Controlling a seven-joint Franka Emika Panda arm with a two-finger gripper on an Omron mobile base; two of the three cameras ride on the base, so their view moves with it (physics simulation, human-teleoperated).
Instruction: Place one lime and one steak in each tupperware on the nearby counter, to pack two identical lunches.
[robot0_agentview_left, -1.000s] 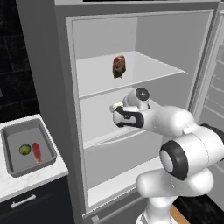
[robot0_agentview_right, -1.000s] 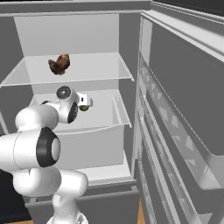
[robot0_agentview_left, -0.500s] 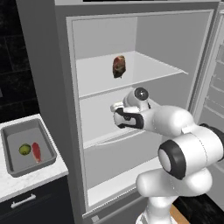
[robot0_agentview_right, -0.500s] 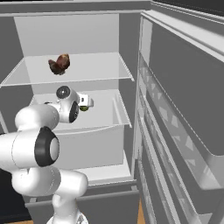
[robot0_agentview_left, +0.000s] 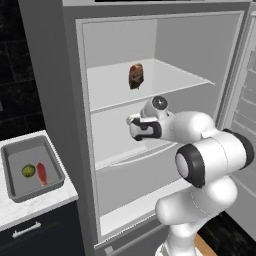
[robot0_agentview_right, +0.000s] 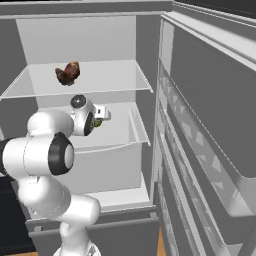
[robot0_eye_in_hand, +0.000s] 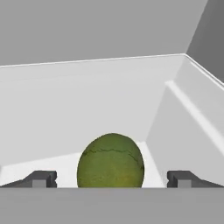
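In the hand view a green lime (robot0_eye_in_hand: 110, 162) lies on the white floor of a fridge compartment, right between the two dark fingertips (robot0_eye_in_hand: 41, 178) of my gripper (robot0_eye_in_hand: 111, 178), which is open. From the right base the lime (robot0_agentview_right: 96, 122) peeks out just beyond the hand (robot0_agentview_right: 101, 113). A brown steak (robot0_agentview_left: 135, 76) rests on the fridge's upper shelf, above my hand (robot0_agentview_left: 144, 128). On the counter (robot0_agentview_left: 47, 204) at the left sits a grey tupperware (robot0_agentview_left: 14, 189) holding another lime (robot0_agentview_left: 28, 171) and a red steak (robot0_agentview_left: 42, 173).
The fridge stands open, with its door (robot0_agentview_right: 210, 150) swung out on the right and lined with racks. The compartment's white side wall (robot0_eye_in_hand: 188, 122) rises close to the right of the lime. Black cabinet fronts (robot0_agentview_left: 35, 232) lie below the counter.
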